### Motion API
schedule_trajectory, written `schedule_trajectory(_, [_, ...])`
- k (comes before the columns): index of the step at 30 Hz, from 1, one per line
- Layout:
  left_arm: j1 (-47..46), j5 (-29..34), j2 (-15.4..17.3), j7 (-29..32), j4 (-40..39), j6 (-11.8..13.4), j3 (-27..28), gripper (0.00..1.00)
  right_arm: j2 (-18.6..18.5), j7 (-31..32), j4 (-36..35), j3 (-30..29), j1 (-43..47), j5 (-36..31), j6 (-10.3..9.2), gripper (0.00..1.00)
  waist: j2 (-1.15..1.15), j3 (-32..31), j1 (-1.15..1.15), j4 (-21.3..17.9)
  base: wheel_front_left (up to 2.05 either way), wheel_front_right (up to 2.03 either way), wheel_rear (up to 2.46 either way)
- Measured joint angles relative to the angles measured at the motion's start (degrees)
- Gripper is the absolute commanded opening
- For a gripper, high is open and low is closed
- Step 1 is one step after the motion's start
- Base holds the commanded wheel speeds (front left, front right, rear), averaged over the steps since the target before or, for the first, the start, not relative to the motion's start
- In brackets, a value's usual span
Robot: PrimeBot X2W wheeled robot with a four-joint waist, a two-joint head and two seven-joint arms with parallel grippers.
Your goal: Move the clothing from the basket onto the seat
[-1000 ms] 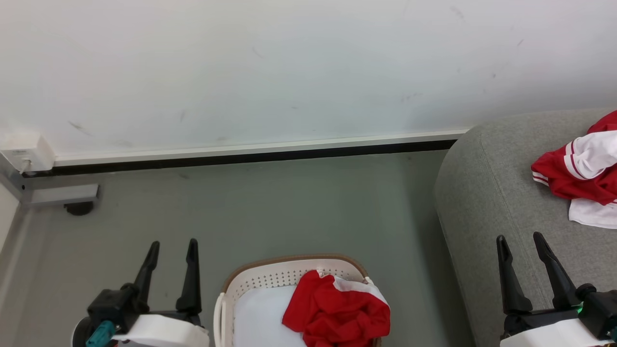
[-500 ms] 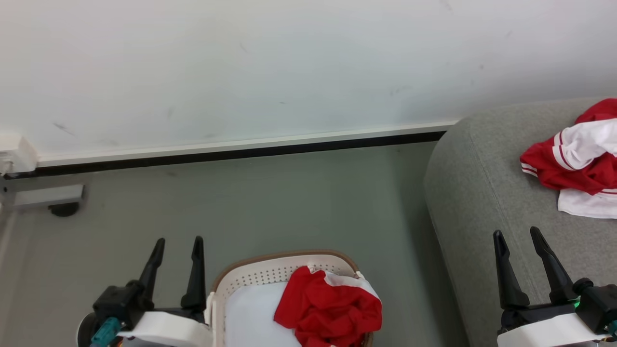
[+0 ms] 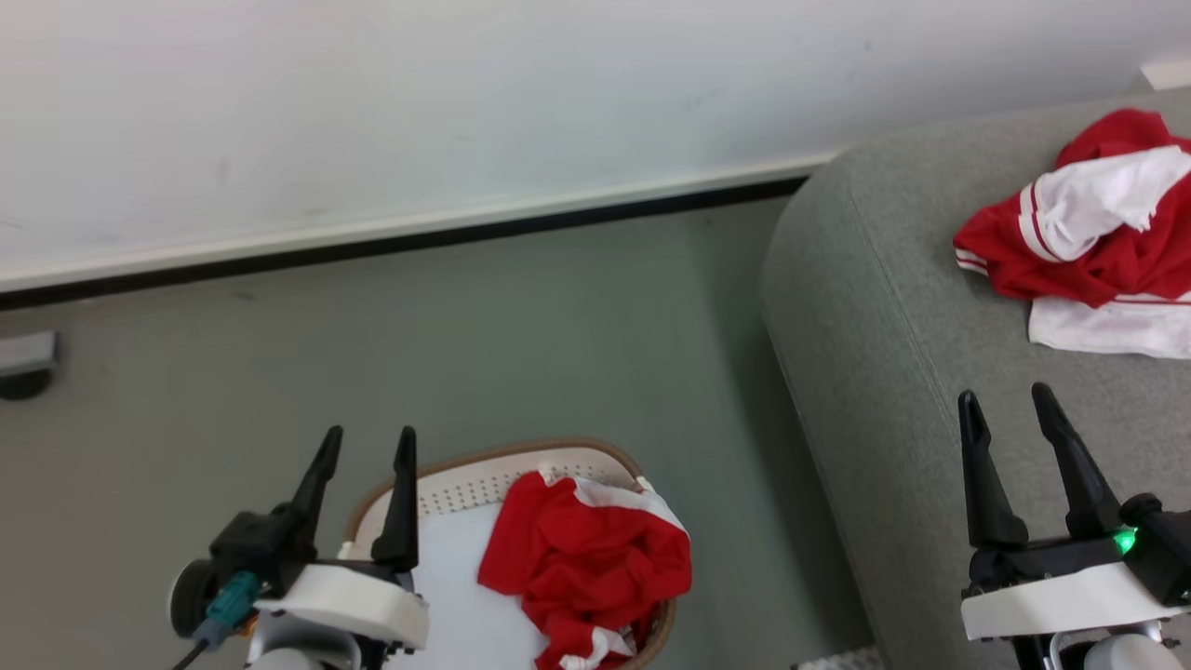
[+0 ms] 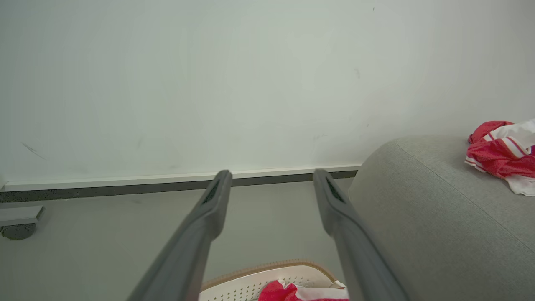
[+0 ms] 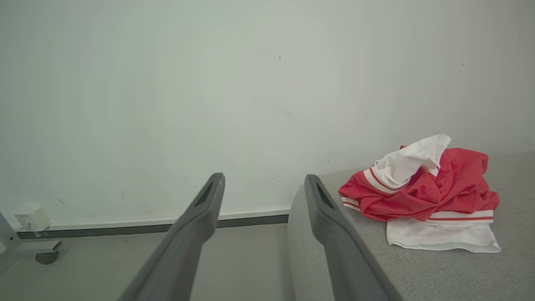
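left gripper (image 3: 369, 435) sits low at left, two long dark fingers spread, nothing between them. its inner finger overlaps the far-left rim of the small oval white perforated plastic basket with brown rim band (image 3: 484, 456). right gripper (image 3: 1004, 395) is low at right over the sofa edge, jaws likewise apart and empty.

in the basket: crumpled bright red garment with a white panel (image 3: 582, 568), heaped in the right half and lapping the right rim. the left half holds a pale blue-white pad (image 3: 456, 586), not part of the job.

step, my read: between picks. one piece is on the seat and one is left, so roughly halfway. next move wants the left gripper down and rightward into the basket to pinch the top of the red heap, not the pad. lift clear of the rim so the basket doesn't ride up, then carry right.

basket stands on the grey-green floor (image 3: 465, 326), near the large grey woven-fabric sofa (image 3: 884, 326), with a strip of floor between. the sofa top is higher than the basket, so the carry needs height. nothing else in the path that i can see.

farther right on the sofa: second bunched red-and-white garment with stripe trim (image 3: 1079, 223). drop beside it.

behind: white wall (image 3: 465, 93), black-and-white skirting (image 3: 465, 231), grey bracket with dark castor (image 3: 19, 368) far left.
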Motion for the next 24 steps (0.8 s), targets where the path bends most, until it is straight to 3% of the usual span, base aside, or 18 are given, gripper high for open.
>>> schedule_trajectory(7, [-4.4,1.2,0.9,0.0,6.0,-1.0,-1.9,1.00,1.0,0.0,-1.8,-0.8,-2.5,0.0,0.00,1.00,0.00,4.8,0.00,-2.6,0.00,0.00,0.00])
schedule_trajectory(24, [-22.0,4.8,5.3,3.3,28.0,-2.2,-13.1,1.00,2.4,-0.1,-5.3,-3.1,-9.0,-0.2,0.00,1.00,0.00,19.4,0.01,-6.4,0.00,0.00,0.00])
